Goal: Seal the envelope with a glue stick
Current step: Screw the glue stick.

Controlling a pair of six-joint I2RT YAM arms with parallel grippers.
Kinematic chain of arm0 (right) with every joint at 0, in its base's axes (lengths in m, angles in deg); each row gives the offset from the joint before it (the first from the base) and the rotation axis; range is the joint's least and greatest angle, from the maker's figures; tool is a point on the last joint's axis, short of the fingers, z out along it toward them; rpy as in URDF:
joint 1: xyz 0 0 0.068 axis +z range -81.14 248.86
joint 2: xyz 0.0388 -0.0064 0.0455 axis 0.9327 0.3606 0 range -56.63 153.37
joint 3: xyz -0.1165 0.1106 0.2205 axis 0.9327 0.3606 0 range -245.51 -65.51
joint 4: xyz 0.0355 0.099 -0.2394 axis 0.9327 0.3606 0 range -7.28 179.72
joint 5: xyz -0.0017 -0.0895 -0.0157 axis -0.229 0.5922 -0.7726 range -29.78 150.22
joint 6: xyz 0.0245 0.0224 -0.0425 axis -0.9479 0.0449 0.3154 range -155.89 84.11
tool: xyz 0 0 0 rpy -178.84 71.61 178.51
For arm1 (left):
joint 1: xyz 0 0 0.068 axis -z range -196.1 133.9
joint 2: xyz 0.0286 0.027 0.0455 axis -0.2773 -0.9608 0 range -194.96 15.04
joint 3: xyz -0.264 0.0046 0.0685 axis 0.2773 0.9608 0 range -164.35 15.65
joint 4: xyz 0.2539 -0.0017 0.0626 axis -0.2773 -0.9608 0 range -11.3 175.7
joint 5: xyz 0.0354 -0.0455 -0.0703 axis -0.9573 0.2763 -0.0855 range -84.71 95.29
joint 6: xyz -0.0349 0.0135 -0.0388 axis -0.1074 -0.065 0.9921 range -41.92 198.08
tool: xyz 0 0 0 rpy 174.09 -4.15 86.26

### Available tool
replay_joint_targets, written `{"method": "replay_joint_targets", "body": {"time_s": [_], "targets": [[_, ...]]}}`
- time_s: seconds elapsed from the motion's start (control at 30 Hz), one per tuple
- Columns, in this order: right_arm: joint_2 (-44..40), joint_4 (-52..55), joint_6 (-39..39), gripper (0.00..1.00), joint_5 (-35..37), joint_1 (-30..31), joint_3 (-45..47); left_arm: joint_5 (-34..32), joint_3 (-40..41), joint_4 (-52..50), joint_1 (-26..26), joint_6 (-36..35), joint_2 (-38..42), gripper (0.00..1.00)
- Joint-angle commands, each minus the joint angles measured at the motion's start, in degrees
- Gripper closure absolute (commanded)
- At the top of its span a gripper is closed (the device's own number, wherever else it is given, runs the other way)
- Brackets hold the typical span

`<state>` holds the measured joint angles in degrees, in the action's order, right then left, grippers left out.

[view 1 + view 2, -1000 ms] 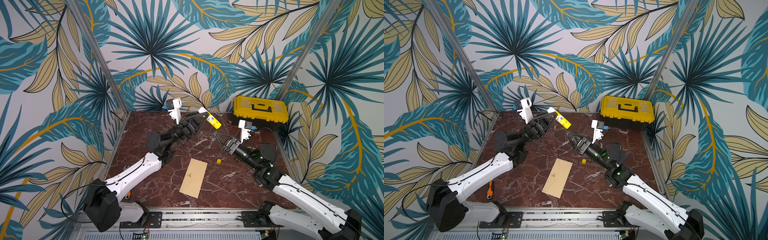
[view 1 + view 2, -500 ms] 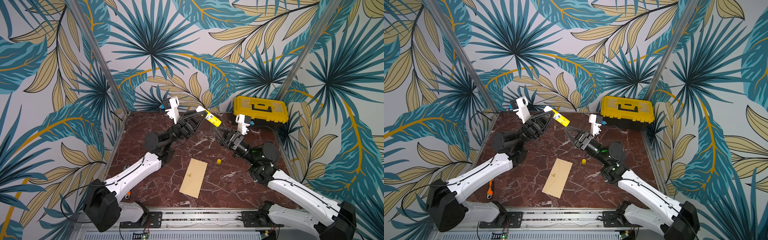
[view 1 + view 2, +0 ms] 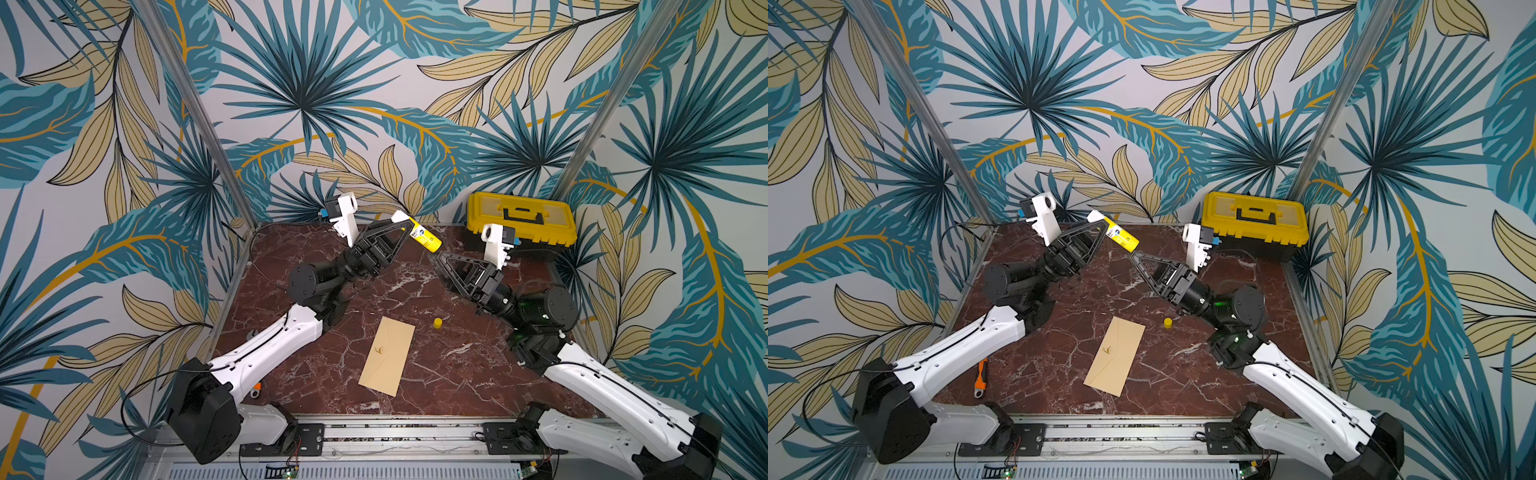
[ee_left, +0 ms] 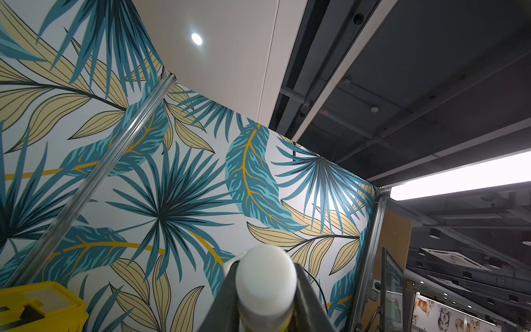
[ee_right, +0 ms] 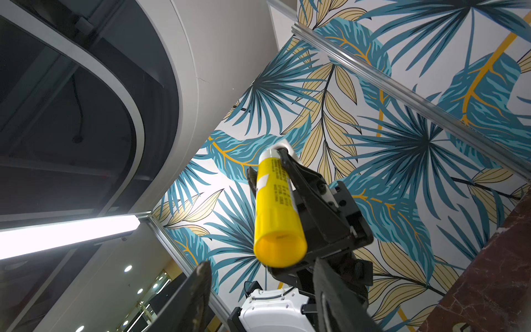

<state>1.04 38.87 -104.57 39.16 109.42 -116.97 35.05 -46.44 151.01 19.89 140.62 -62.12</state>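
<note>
My left gripper is shut on the glue stick and holds it tilted in the air over the back of the table. The stick's bare white tip sticks out past the fingers. My right gripper stands open just below the stick's yellow base end, which hangs at its fingertips without being gripped. The tan envelope lies flat on the marble table below, with a small dark mark on its upper face. The envelope is clear of both arms. A small yellow cap stands on the table to the right of the envelope.
A black toolbox with a yellow lid sits in the back right corner, close behind the right wrist. An orange-handled wrench lies near the front left beside the left arm. Leaf-patterned walls enclose the table on three sides.
My right gripper has risen and moved slightly right, up to the glue stick's base, and its jaws have narrowed. The left gripper has kept its hold and barely shifted.
</note>
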Motion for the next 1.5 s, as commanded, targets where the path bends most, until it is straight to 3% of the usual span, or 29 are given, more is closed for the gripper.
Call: {"method": "replay_joint_targets", "body": {"time_s": [0.0,0.43,0.73,1.07,1.2,1.37,1.47], "targets": [[0.7,0.2,-0.6,0.47,0.0,0.2,-1.7,0.5,-1.5,1.7,-0.3,0.2,0.2,0.89],[0.3,4.0,-0.5,0.58,2.9,0.2,-2.7,1.0,-1.4,1.6,-0.3,0.0,0.2,0.90],[0.6,4.6,-0.4,0.59,3.2,0.2,-4.1,1.3,-1.5,2.3,-0.2,0.7,-0.4,0.90],[-0.3,11.0,3.9,0.75,2.0,0.2,-5.1,1.0,-1.5,2.0,-0.3,0.6,-0.4,0.91],[-2.4,21.0,16.8,0.79,2.9,0.2,-7.5,0.9,-1.4,1.8,-0.2,0.7,-0.3,0.91],[-6.0,32.5,45.6,0.87,5.4,0.2,-10.6,1.0,-1.4,1.4,-0.3,0.7,0.1,0.91],[-7.2,33.7,61.7,0.88,4.2,0.2,-10.7,1.0,-1.5,1.3,-0.3,0.7,0.0,0.91]]}}
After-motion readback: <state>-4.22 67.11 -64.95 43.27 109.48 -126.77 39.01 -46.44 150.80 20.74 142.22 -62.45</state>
